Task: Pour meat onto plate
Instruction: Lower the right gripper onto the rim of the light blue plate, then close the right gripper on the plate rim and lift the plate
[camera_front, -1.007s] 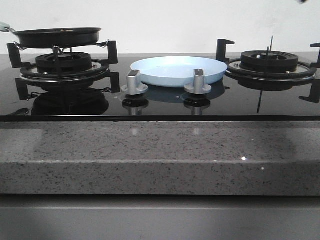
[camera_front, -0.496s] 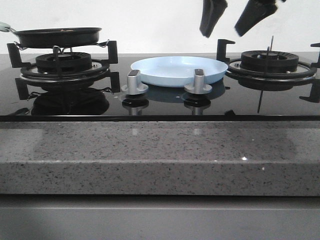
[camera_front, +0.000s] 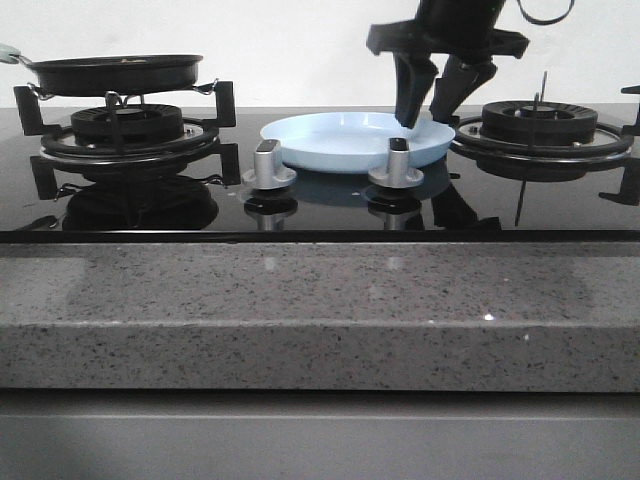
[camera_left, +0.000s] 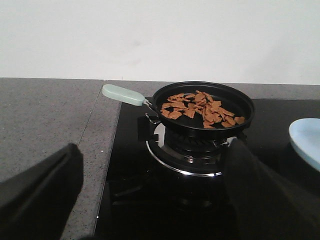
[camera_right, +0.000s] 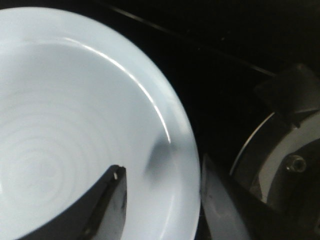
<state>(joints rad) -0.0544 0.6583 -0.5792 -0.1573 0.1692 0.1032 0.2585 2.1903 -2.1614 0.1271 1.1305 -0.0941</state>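
Note:
The meat (camera_left: 200, 107) is a heap of small orange-brown chips in the black frying pan (camera_left: 200, 131), which stands on the left burner. In the front view the pan (camera_front: 115, 72) hides the meat behind its wall. The pale-blue plate (camera_front: 350, 140) lies between the burners with nothing on it. My right gripper (camera_front: 425, 118) is open and low over the plate's right rim. In the right wrist view one finger is over the plate (camera_right: 75, 125) and the other outside its rim, with the gripper (camera_right: 162, 172) astride it. My left gripper (camera_left: 154, 147) is open and empty, some way from the pan.
The pan's pale-green handle (camera_left: 122, 94) points away from the plate toward the grey counter. The right burner grate (camera_front: 540, 125) stands just beside the right gripper. Two silver knobs (camera_front: 268, 165) (camera_front: 398, 163) stand in front of the plate. A speckled granite edge (camera_front: 320, 300) runs along the front.
My right gripper has come down from the upper right into view, open, to the plate's right rim. The pan and plate have not moved.

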